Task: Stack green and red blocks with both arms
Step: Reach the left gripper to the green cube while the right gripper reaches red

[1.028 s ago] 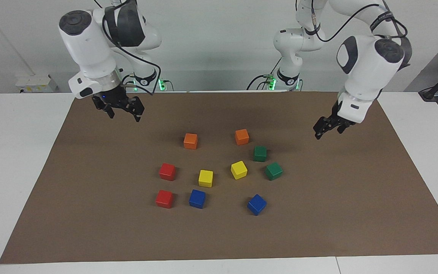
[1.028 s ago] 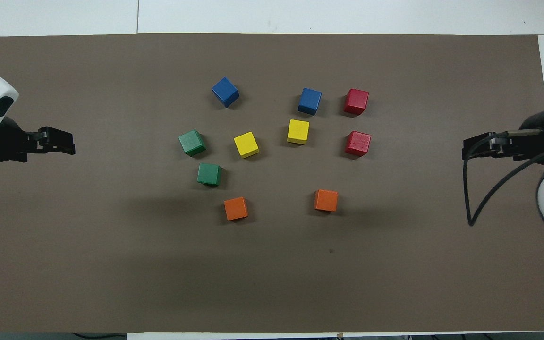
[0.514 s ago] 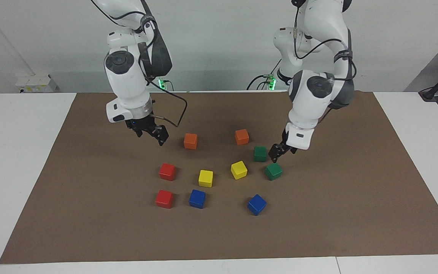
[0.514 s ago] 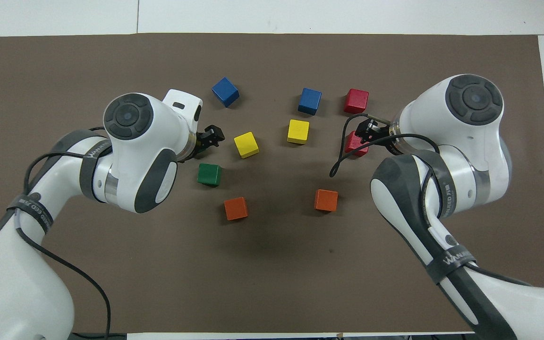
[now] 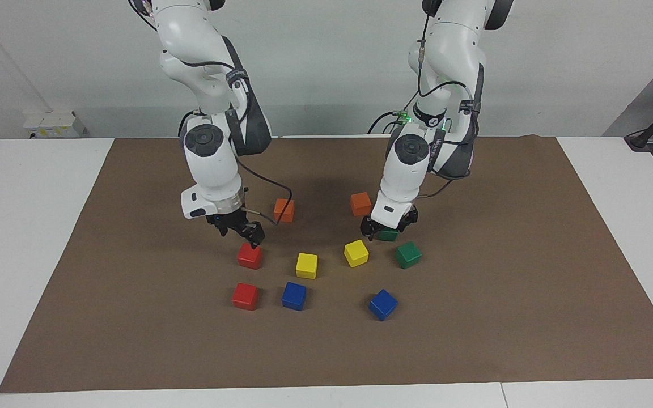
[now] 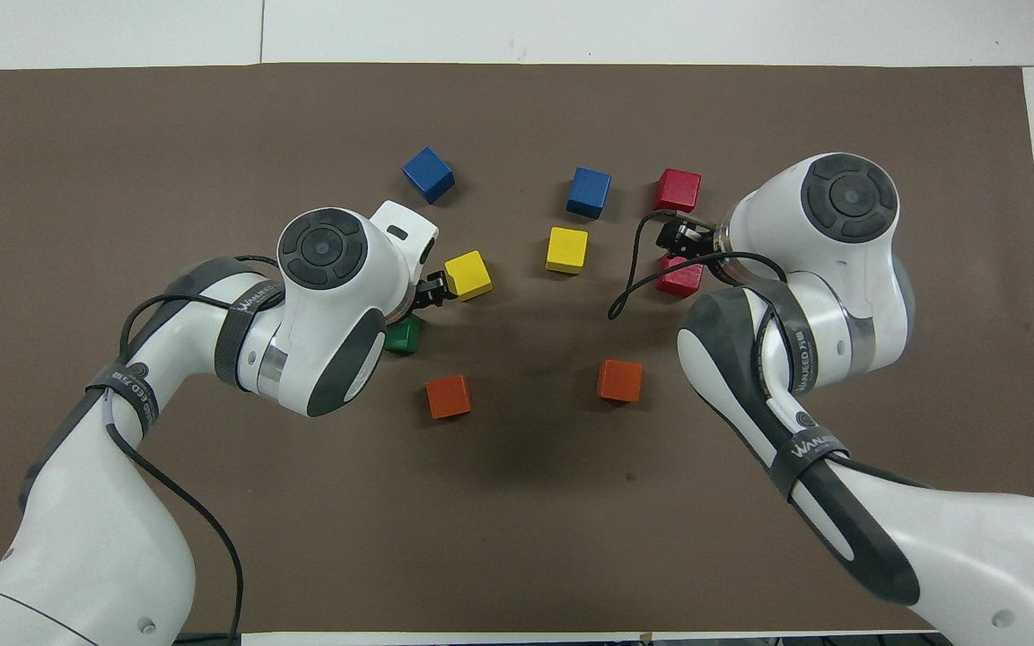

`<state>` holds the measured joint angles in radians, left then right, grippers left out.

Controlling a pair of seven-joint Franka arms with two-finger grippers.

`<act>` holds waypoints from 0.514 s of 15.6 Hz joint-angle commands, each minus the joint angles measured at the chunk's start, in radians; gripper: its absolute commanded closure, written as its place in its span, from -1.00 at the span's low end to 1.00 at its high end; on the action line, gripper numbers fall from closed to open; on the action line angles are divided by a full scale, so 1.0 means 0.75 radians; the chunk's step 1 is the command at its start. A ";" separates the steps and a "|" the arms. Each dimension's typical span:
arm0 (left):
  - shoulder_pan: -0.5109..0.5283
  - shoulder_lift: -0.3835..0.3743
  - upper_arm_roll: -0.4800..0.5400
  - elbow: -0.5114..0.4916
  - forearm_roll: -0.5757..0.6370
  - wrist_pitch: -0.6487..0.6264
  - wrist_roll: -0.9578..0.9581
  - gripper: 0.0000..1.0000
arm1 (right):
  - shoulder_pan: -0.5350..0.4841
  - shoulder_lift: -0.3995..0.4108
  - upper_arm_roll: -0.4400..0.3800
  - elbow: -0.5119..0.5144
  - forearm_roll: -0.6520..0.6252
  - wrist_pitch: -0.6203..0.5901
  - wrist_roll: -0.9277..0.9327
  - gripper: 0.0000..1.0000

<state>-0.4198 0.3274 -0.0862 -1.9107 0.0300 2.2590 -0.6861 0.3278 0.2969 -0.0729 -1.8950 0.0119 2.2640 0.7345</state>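
Could clip the upper red block (image 5: pixel 249 256) with the right tool (image 5: pixel 247 235) just above it, or shove the upper green block (image 5: pixel 389 236) toward the yellow block (image 5: pixel 356 253) with the left tool (image 5: pixel 386 226) low over it, if descending off-centre; both tools are spread open; green block half hidden under that tool; lower red block (image 5: pixel 245 296) and lower green block (image 5: pixel 407 254) free on the bench (image 5: pixel 474 340).

Ten blocks (image 5: pixel 306 265) lie spread mid-mat (image 5: pixel 530 317), between both arms.

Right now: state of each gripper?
Left gripper: down at the green block, fingers open.
Right gripper: open, just above the red block.
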 commanded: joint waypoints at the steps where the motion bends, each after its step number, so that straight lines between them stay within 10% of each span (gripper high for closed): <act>1: -0.003 -0.013 0.011 -0.031 0.025 -0.007 0.035 -1.00 | 0.027 0.080 -0.005 0.009 -0.014 0.088 -0.006 -1.00; 8: -0.019 -0.013 0.009 -0.009 0.021 -0.044 0.013 -1.00 | 0.023 0.119 -0.005 -0.007 -0.036 0.143 -0.181 -0.90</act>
<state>-0.4194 0.3271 -0.0862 -1.9115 0.0317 2.2533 -0.6714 0.3491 0.3871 -0.0754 -1.8945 -0.0037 2.3458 0.6377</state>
